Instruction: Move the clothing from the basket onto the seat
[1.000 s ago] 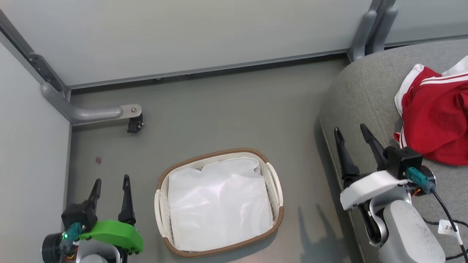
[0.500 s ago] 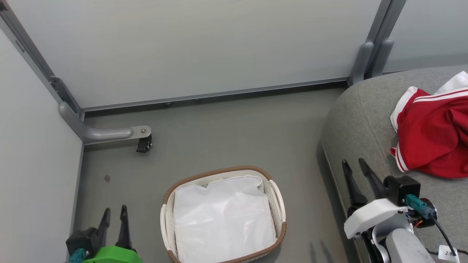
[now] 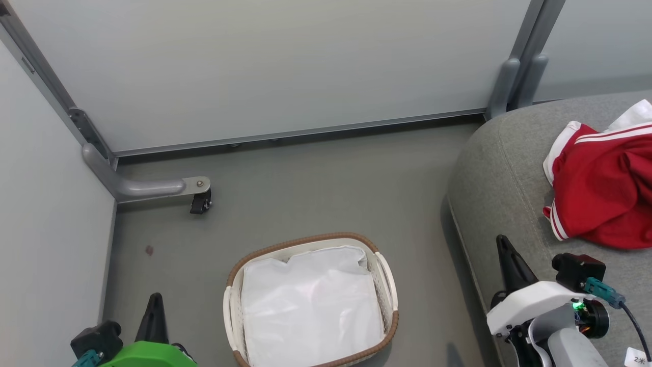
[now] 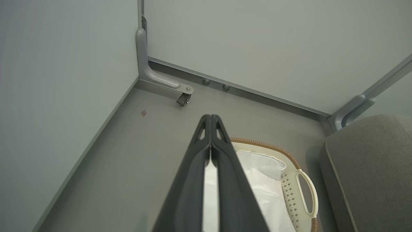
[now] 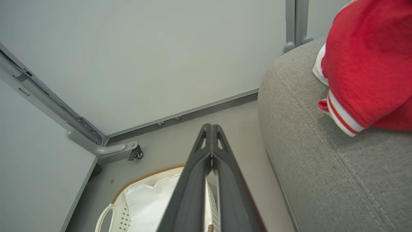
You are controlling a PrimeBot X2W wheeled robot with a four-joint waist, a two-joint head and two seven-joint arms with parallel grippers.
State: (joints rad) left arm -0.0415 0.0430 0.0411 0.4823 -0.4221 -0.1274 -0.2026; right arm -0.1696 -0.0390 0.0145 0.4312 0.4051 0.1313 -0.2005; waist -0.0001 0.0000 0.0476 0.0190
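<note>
The red clothing (image 3: 606,188) with white trim lies bunched on the grey seat (image 3: 499,173) at the right, and its striped hem (image 5: 341,119) shows in the right wrist view. The white basket (image 3: 388,278) with a brown rim stands on the floor, holding a plain white liner sheet (image 3: 310,306). My left gripper (image 3: 155,300) is shut on nothing at the lower left, left of the basket. My right gripper (image 3: 503,243) is shut on nothing at the seat's front edge, below and left of the clothing. Both wrist views show fingertips pressed together (image 4: 210,117) (image 5: 211,126).
Pale partition walls close the corner. A grey bracket with a black caster (image 3: 199,203) juts from the left wall onto the grey floor (image 3: 316,188). Two grey posts (image 3: 514,81) stand behind the seat. A small red spot (image 3: 149,250) marks the floor.
Both grippers have gone from open to shut and have drawn back toward the bottom edge. The camera tilted up between the earliest frame and now.
</note>
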